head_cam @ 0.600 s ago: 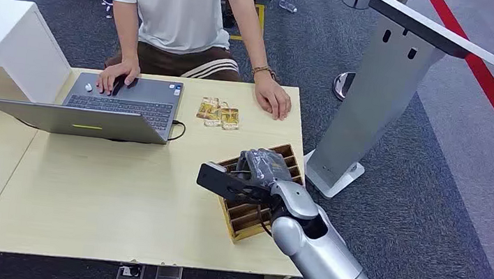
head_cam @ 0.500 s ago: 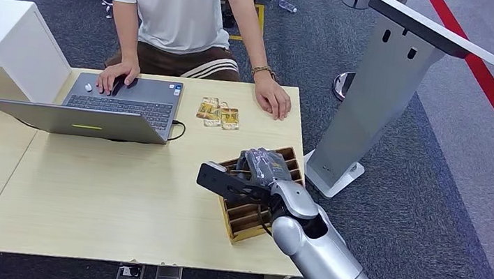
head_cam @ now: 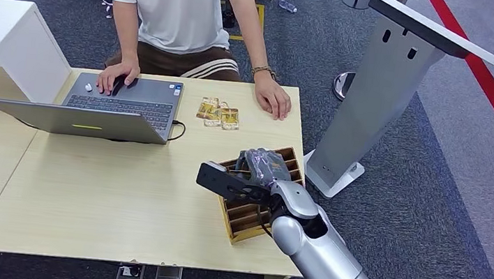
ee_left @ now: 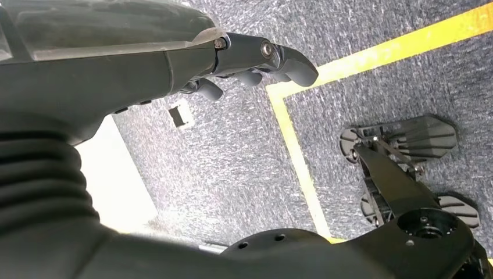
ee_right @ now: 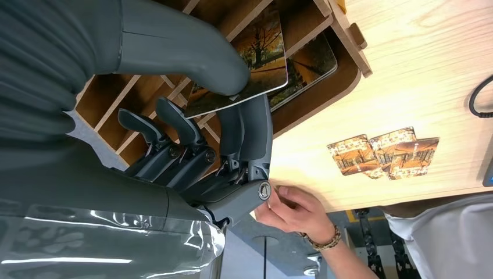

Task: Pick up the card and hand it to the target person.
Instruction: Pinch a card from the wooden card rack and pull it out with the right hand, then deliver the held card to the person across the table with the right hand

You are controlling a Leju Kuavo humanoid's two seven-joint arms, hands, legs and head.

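Two cards sit at the far end of the wooden rack, and we see the right hand pinching the upper card between thumb and finger, its far edge just lifted clear of the one below. Against the head views of half a second ago almost nothing has shifted: the hand is in the same spot over the rack, the dark flat piece on its wrist at the same angle. We read that as a pause with the grasp set, the lift not yet begun; the pick-up half of the task looks close to done, the handing-over all to come.

Rack stands near the table's right edge, toward its near corner. Right arm comes up from below, elbow bent, forearm running over the table's right edge, hand turned palm-down over the slots, remaining fingers curled beside the pinching one.

Person sits at the far edge, one hand on the laptop, the other hand flat near the far right corner. Three loose cards lie between laptop and that hand.

Left hand hangs down over carpet with a yellow floor line, fingers loosely apart, holding nothing.
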